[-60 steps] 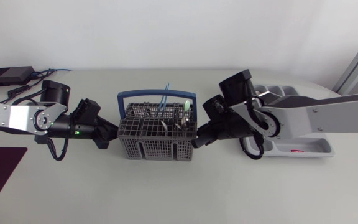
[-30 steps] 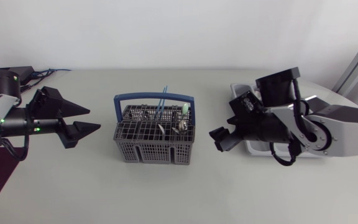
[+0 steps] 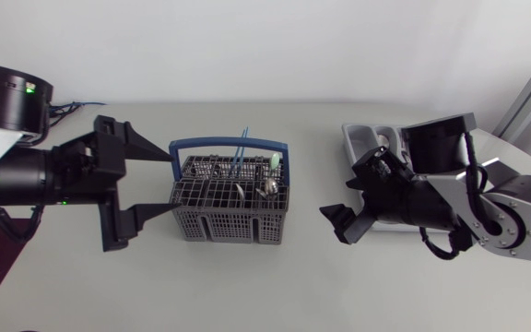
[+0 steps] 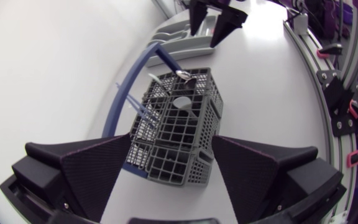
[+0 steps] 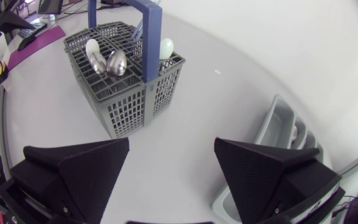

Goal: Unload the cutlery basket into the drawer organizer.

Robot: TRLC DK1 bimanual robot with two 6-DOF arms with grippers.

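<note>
- The cutlery basket (image 3: 231, 205) stands upright near the middle of the counter (image 3: 247, 286); grey mesh walls, blue handle (image 3: 231, 142) arched over it
- Inside it, metal spoons (image 3: 267, 189) stand bowl-up toward the right end; a pale rounded piece (image 3: 273, 159) and two thin blue rods (image 3: 240, 148) stand by the handle
- The left gripper (image 3: 169, 183) is released, fingers spread wide at the basket's left end, grasping nothing; its wrist view shows the basket ahead, in line with the gap between the fingers
- The right gripper (image 3: 336, 224) is released and empty, over bare counter between the basket and the drawer organizer (image 3: 362, 138)
- The drawer organizer, grey, lies at the right, well apart from the basket; the right arm covers much of it
</note>
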